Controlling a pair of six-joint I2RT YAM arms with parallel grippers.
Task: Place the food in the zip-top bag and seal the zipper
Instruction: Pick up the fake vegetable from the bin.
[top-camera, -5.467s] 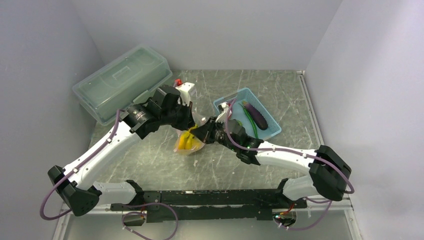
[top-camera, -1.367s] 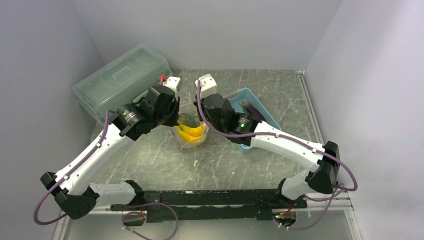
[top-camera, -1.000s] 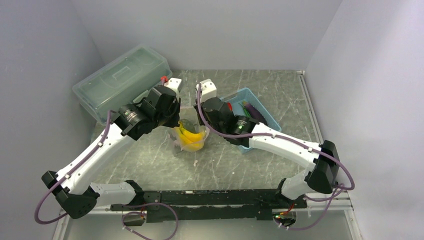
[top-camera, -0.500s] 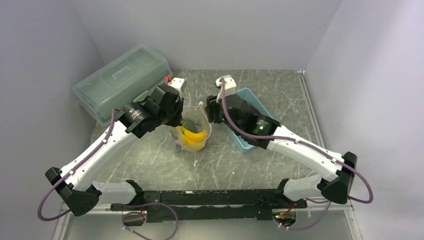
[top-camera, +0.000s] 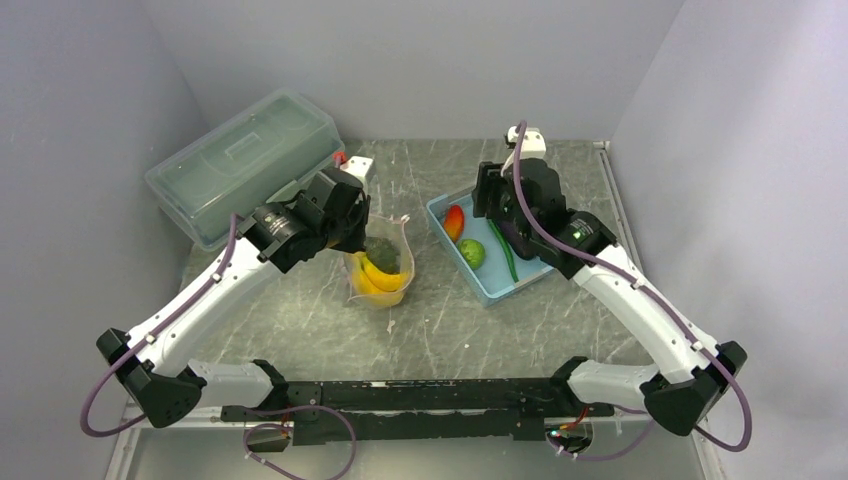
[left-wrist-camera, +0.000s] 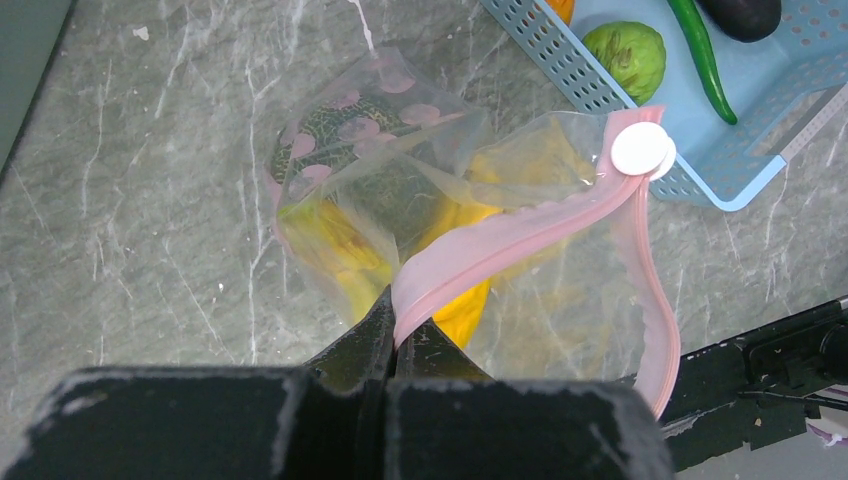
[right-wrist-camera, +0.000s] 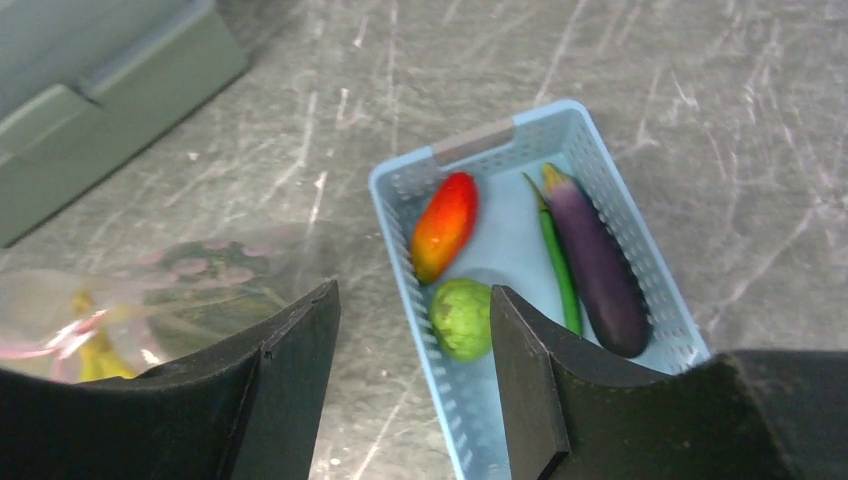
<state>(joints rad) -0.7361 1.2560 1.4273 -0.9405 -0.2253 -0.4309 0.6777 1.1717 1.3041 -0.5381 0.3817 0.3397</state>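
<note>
- Along the near table (top-camera: 450, 335) edge, at 6 o'clock in the overhead view: both arm bases, left and right, on a dark rail.
- Centre of table, a little toward 9 o'clock: zip-top bag (top-camera: 388, 268), clear with pale pink dots, standing slumped on the marbled surface.
- Left gripper (left-wrist-camera: 396, 340): clenched, pinching one end of the pink zipper (left-wrist-camera: 520, 235) between its dark fingertips and holding the bag's top edge up.
- Zipper not sealed. Its two sides split apart into a loop and the mouth gapes. White round slider (left-wrist-camera: 640, 148) sits at the end of the strip away from the grip.
- Inside the bag: yellow bananas (top-camera: 380, 280) low down, dull-green lump (top-camera: 381, 250) resting on top of them.
- At 3 o'clock from the bag, near but apart from it: light-blue slatted basket (right-wrist-camera: 404, 268), set askew.
- Basket contents, all loose on its floor:
  - red-orange piece (right-wrist-camera: 444, 226) on the 9 o'clock side
  - bright-green ball (right-wrist-camera: 462, 318) just beside it, toward the near end
  - long thin green pod (right-wrist-camera: 555, 255) down the middle
  - purple eggplant (right-wrist-camera: 595, 262) along the 3 o'clock wall
- Right gripper (right-wrist-camera: 412, 290): released, jaws spread wide with nothing between them. It hangs above the basket and touches none of the food.
- At 10 o'clock from the bag, against the far-left wall: large translucent lidded box (top-camera: 240, 165), lid on.
</note>
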